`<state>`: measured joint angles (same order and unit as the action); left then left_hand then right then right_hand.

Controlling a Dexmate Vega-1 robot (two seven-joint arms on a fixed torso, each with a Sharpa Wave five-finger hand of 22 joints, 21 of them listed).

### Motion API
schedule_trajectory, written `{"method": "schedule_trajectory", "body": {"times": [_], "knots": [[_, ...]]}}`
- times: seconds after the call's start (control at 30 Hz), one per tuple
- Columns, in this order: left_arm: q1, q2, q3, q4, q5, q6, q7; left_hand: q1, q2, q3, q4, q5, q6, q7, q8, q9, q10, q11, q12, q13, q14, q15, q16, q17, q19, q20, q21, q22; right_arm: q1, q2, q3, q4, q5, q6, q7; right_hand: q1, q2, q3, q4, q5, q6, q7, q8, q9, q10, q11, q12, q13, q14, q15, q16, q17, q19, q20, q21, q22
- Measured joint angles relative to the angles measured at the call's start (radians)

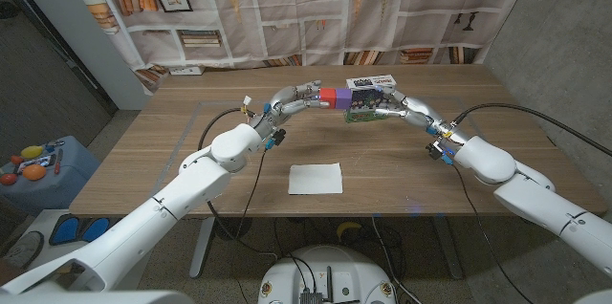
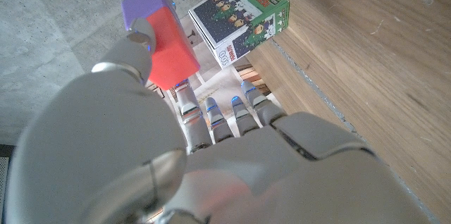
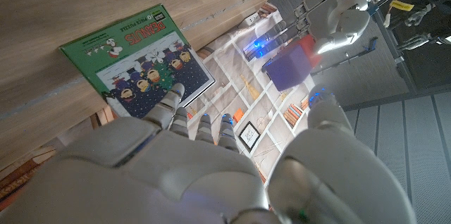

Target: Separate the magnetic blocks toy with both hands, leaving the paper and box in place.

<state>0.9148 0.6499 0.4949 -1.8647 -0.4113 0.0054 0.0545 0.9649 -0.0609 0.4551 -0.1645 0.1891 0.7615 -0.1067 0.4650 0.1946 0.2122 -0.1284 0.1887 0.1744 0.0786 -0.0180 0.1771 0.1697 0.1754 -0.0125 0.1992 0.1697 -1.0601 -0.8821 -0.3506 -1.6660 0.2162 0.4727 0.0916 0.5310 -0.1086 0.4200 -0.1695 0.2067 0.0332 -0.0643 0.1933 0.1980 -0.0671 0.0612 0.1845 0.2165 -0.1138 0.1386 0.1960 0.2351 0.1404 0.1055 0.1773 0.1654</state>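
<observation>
Red and purple blocks [image 1: 330, 97] hang joined above the table [image 1: 172, 151] beside the box [image 1: 371, 99], our left hand [image 1: 295, 100] grasping the red end, right hand [image 1: 387, 103] open near purple; pull-apart step, we judge opposed outward pulls next.

Even, soft light falls from above on my worktop [image 1: 172, 151]; shadows under my arms are faint and short. The head view is sharp in the middle, while straight lines bow near its edges, the wide-lens kind of bend. In my left wrist view my left hand [image 2: 211, 160] is near the lens and blurred, with small blue glints along its fingers. My right hand [image 3: 197, 175] blurs likewise, and a blue-white flare glows beyond it.
</observation>
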Motion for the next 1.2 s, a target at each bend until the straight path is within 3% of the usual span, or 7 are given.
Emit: {"method": "schedule_trajectory", "body": {"times": [0.63, 1.2], "knots": [[-0.033, -0.031, 0.04, 0.044, -0.052, 0.0, -0.042, 0.009, 0.009, -0.008, 0.0, 0.004, 0.0, 0.0, 0.0, 0.0, -0.007, 0.0, 0.0, 0.0, -0.006, -0.005, 0.0, 0.0, -0.005, 0.005, 0.0, 0.0, 0.014, 0.01, -0.022, -0.009, 0.003, -0.02, 0.017, 0.018, 0.018, 0.007, -0.001, -0.012, 0.012, 0.0, 0.018, 0.005, -0.015, 0.005, 0.0, 0.005, -0.01, 0.01, 0.002, 0.005, -0.005, 0.005, 0.0, 0.0], [-0.059, -0.064, 0.068, 0.085, -0.079, 0.0, -0.061, 0.009, 0.009, -0.011, -0.003, 0.004, 0.0, 0.0, 0.0, 0.0, -0.007, 0.0, 0.0, 0.0, -0.005, -0.005, 0.0, 0.0, -0.005, 0.005, 0.0, 0.005, 0.023, 0.024, -0.035, -0.019, -0.032, -0.038, -0.011, 0.037, 0.0, 0.007, -0.001, -0.02, 0.051, -0.011, 0.045, 0.014, -0.02, 0.0, 0.008, 0.005, 0.002, -0.001, 0.016, 0.009, 0.004, -0.004, 0.008, 0.0]]}}
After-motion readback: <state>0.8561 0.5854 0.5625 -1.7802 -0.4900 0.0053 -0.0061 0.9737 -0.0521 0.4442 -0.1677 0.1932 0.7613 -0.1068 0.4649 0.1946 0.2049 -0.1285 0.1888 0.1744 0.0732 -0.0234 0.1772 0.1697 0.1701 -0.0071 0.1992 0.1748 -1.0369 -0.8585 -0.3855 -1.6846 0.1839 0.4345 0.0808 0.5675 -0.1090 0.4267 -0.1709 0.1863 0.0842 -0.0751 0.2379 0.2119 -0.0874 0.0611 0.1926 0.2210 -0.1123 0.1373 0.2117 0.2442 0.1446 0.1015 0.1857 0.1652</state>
